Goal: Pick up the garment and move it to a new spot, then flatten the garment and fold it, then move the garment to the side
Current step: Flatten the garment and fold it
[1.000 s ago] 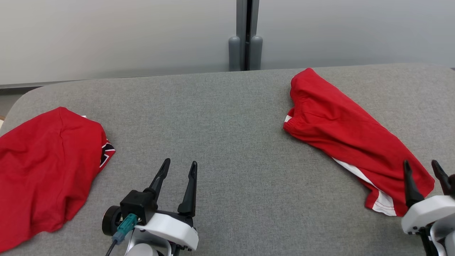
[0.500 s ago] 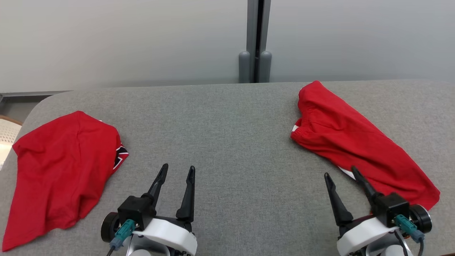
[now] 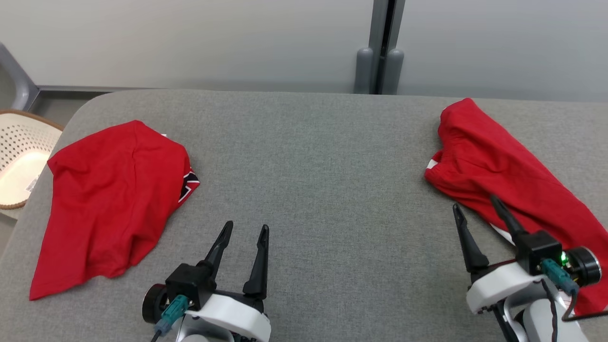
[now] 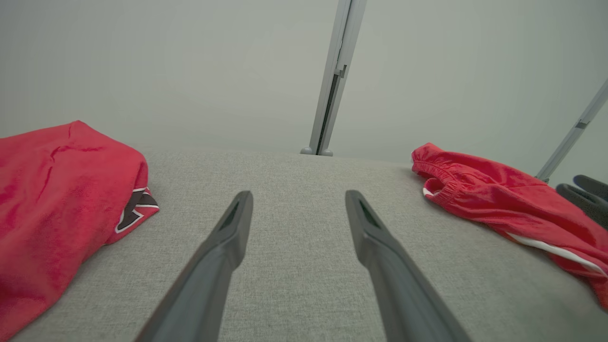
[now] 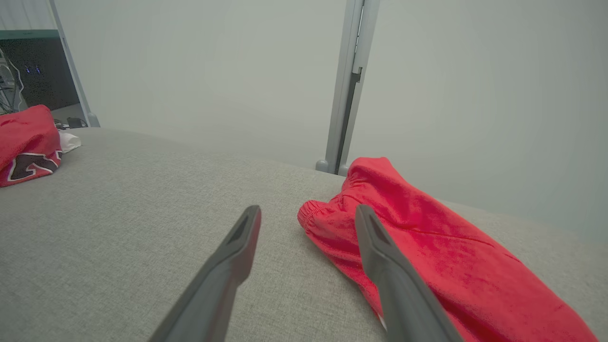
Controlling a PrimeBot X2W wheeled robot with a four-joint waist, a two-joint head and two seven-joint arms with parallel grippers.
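Your right gripper (image 3: 475, 202) has its fingers spread apart, holding nothing, near the front right of the table (image 3: 308, 166). One finger overlaps the edge of the red shorts (image 3: 498, 161); you cannot tell whether it touches them. Your left gripper (image 3: 247, 225) is likewise spread, over bare surface at the front edge. The shorts lie diagonally along the right edge. A red shirt (image 3: 109, 204) lies at the left edge, with a perforated basket (image 3: 19, 156) beyond it.

Perforated basket (image 3: 19, 137) beside grey table (image 3: 308, 166); post (image 3: 380, 47) behind.
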